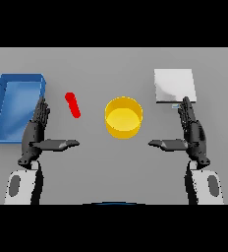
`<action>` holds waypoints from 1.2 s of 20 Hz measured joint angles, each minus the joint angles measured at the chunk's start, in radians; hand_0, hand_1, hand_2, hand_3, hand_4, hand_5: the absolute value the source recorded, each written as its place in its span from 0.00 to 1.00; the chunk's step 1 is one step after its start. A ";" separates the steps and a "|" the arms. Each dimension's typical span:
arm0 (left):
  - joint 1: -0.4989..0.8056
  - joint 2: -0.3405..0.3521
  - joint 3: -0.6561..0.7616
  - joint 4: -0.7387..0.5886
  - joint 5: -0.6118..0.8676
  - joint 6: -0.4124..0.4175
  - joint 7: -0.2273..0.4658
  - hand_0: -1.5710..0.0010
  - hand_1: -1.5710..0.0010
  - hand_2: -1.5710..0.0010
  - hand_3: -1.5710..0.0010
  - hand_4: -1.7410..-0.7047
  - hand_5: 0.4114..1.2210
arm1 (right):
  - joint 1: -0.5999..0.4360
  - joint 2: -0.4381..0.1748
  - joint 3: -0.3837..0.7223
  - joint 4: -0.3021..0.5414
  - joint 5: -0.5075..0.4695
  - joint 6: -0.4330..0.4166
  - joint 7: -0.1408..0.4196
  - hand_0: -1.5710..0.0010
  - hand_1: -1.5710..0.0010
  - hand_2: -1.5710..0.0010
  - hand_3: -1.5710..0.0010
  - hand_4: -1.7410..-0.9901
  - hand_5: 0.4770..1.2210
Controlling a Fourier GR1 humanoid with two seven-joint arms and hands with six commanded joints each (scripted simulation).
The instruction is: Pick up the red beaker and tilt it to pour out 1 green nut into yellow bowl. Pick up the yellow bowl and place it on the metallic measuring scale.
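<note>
the yellow bowl (123,117) sits upright on the grey bench (111,167), about in the middle of the scene, and serves here as the landmark. its inside shows only yellow; no nut can be made out in it. to the left of the bowl, near it but apart, lies the red beaker (72,105), seen as a short red stick slanting across the bench, with its upper end further from the bowl than its lower end; whether anything is inside it cannot be told. further left of the bowl, beyond the beaker, stands a blue tray (3,106) with raised walls and a paler blue floor. to the upper right of the bowl, well apart from it, rests the metal scale (173,84), a flat pale square plate with a small pale blue mark at its near edge. the left robot hand (35,133) is below and left of the bowl, just beside the near right corner of the tray, with straight fingers pointing away from the robot and the thumb stretched toward the bowl's side; it is open and holds nothing. the right robot hand (192,130) mirrors it below and right of the bowl, its fingertips just at the near edge of the scale, fingers straight, thumb pointing toward the bowl, also open and holding nothing.
</note>
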 measured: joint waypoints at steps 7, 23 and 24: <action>0.082 0.005 -0.065 -0.082 -0.058 -0.010 -0.052 1.00 1.00 1.00 1.00 0.52 0.33 | 0.014 -0.059 0.013 -0.024 0.060 -0.002 -0.035 1.00 1.00 1.00 1.00 0.75 0.13; 0.018 0.026 -0.105 -0.031 -0.158 0.006 0.055 1.00 1.00 1.00 1.00 0.51 0.31 | 0.047 -0.102 0.056 -0.070 0.086 0.059 -0.081 1.00 1.00 1.00 1.00 0.59 0.20; -0.003 0.021 -0.100 -0.004 -0.159 0.011 0.051 1.00 1.00 1.00 1.00 0.51 0.31 | 0.037 -0.100 0.057 -0.068 0.088 0.056 -0.073 1.00 1.00 1.00 1.00 0.59 0.19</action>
